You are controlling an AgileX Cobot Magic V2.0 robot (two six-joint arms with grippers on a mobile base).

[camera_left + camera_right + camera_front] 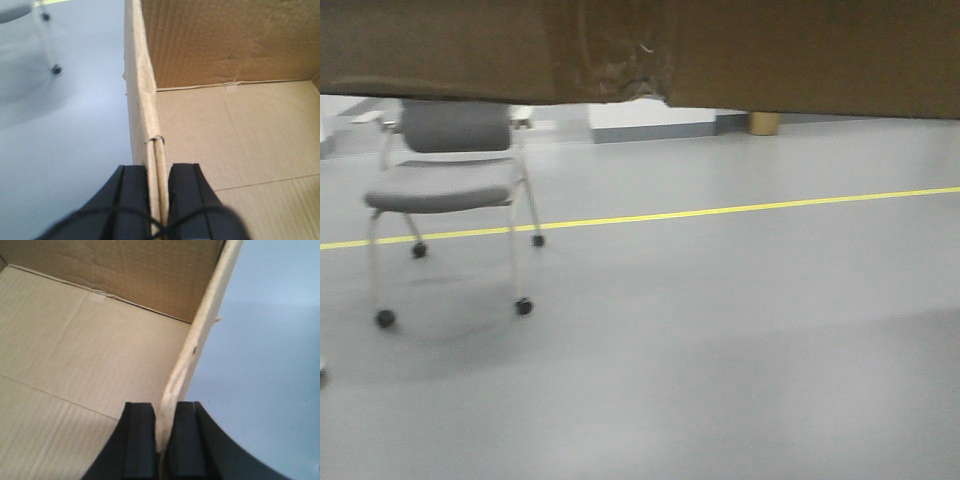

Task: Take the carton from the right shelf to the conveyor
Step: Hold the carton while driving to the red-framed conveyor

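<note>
The brown cardboard carton (640, 50) fills the top of the front view, held above the grey floor, with a taped, torn lower edge. In the left wrist view my left gripper (159, 172) is shut on the carton's left wall (142, 90); its empty inside (230, 130) lies to the right. In the right wrist view my right gripper (164, 412) is shut on the carton's right wall (207, 325); the inside (85, 350) lies to the left. The right shelf and the conveyor are out of view.
A grey wheeled chair (450, 190) stands on the floor at the left, also partly in the left wrist view (47, 40). A yellow floor line (720, 211) runs across. A white wall base (650, 122) and a tan object (764, 123) are at the back.
</note>
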